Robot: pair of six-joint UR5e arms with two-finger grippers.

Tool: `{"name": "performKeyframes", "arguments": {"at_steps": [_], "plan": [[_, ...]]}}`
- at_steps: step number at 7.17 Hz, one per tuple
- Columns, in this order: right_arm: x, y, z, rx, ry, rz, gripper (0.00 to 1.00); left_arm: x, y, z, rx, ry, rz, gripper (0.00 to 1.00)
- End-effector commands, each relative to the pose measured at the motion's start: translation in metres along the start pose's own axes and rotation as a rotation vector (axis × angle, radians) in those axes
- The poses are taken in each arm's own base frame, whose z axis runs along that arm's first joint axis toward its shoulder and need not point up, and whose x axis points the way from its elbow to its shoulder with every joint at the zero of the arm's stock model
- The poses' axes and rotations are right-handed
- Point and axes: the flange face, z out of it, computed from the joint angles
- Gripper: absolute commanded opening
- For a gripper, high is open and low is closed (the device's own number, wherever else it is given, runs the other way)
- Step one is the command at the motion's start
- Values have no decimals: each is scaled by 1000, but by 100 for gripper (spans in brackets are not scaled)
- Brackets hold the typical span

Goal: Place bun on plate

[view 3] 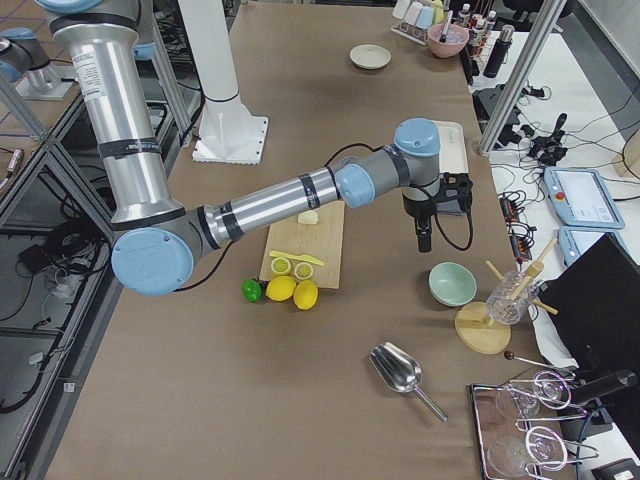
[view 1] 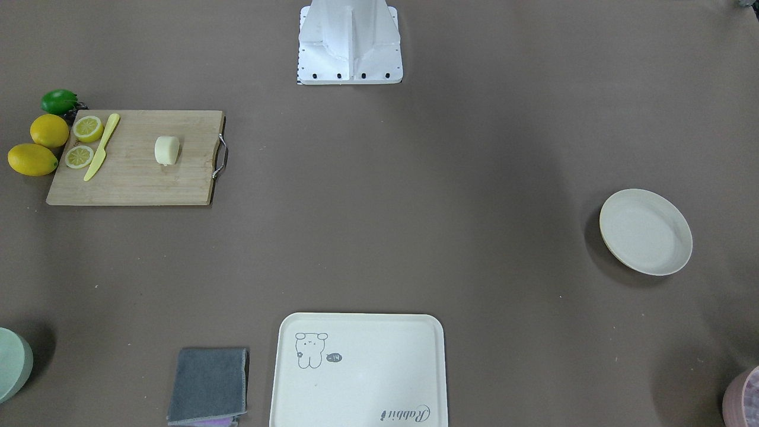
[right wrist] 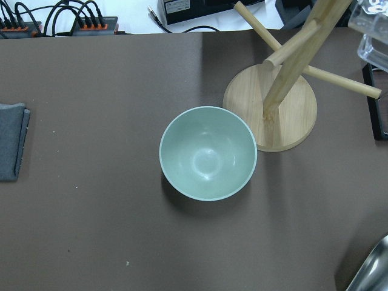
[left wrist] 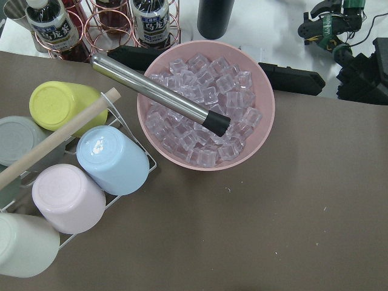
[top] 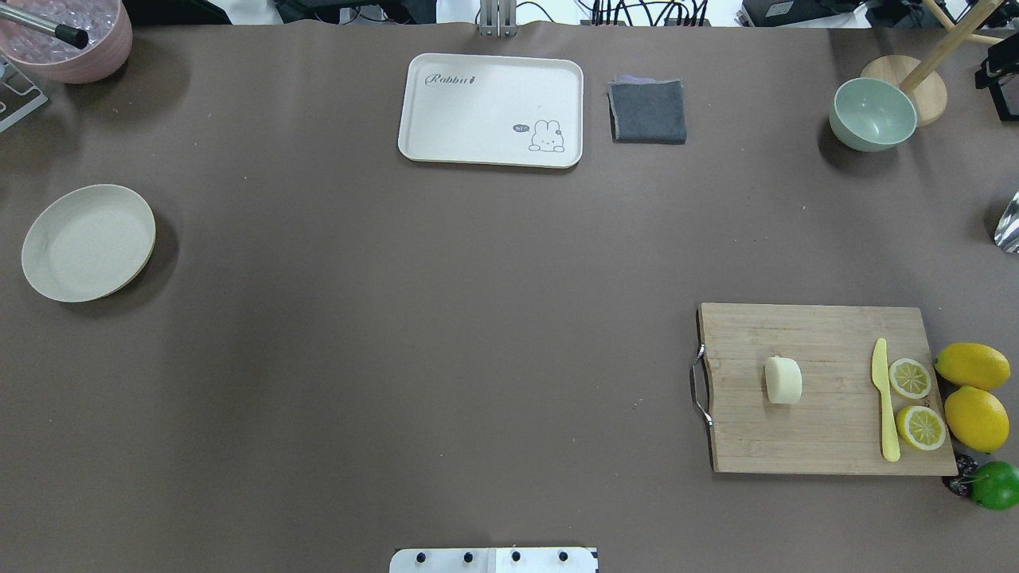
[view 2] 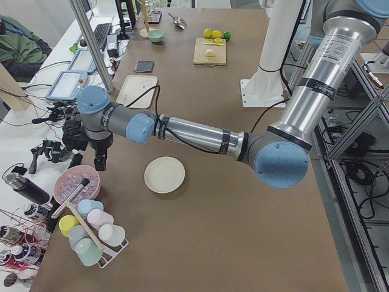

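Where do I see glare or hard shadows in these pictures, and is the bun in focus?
Overhead exterior: the bun is sharp; the plate throws a dark shadow to its right. Left wrist-mounted: bright glare on the metal rod. Right wrist-mounted: soft highlight inside the green bowl.

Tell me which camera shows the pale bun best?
The overhead exterior view: the small, pale cream, rounded bun lies unblocked on the rectangular wooden cutting board. The front-facing view is nearly as clear. The left side view shows a speck, the right side view a bit beside the right arm. Neither wrist camera shows it.
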Motion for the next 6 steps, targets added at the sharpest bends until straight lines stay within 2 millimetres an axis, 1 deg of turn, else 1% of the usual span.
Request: {"name": "performKeyframes", "arguments": {"at_steps": [1, 2, 3, 4, 5, 6], "plan": [[0, -2, -1, 4, 1, 0, 100, 1, 0, -1, 0, -1, -4, 98], [-4, -7, -4, 11, 1, -4, 100, -2, 0, 2, -2, -7, -10, 98], [-6, -8, -5, 13, -2, -7, 100, 2, -1, -2, 5, -2, 0, 98], [-6, -8, -5, 14, -1, -7, 100, -1, -1, 4, -4, -7, 6, 98], [-6, -8, -5, 12, -1, -6, 100, 4, -6, 3, -6, -9, -6, 98], [-5, -8, -4, 12, 1, -5, 100, -7, -3, 10, -22, -15, -24, 98]]}}
